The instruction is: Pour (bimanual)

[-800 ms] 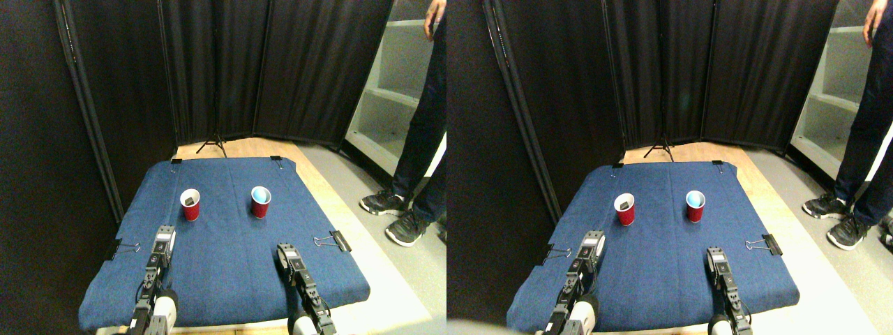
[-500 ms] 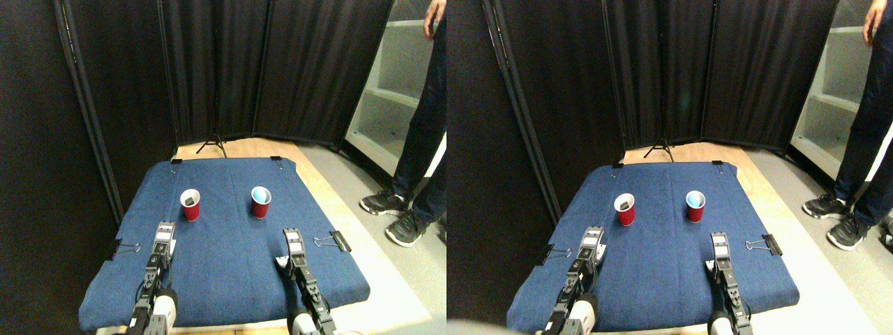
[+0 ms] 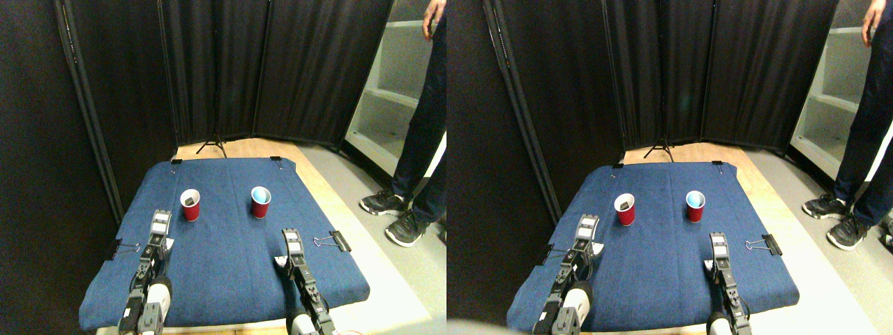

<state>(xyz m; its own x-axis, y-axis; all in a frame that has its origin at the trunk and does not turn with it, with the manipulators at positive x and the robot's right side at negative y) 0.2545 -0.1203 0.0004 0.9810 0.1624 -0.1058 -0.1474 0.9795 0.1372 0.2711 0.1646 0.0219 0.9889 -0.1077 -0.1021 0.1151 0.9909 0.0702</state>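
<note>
Two red cups stand upright on the blue cloth (image 3: 223,272). The left cup (image 3: 190,205) holds something dark inside its white interior. The right cup (image 3: 260,202) has a pale blue inside. My left gripper (image 3: 160,221) hovers just to the near left of the left cup, apart from it. My right gripper (image 3: 290,239) sits nearer the front, below and to the right of the right cup, also apart. Neither gripper holds anything.
Black binder clips (image 3: 335,241) pin the cloth at its edges, another at the left edge (image 3: 120,247). Dark curtains (image 3: 230,70) close off the back and left. A person's legs and shoes (image 3: 404,209) stand at the right by white shelves (image 3: 391,91).
My left gripper has moved forward and slightly left, closer to the left cup. My right gripper rose and turned earlier, then stayed nearly still. The cups have not moved.
</note>
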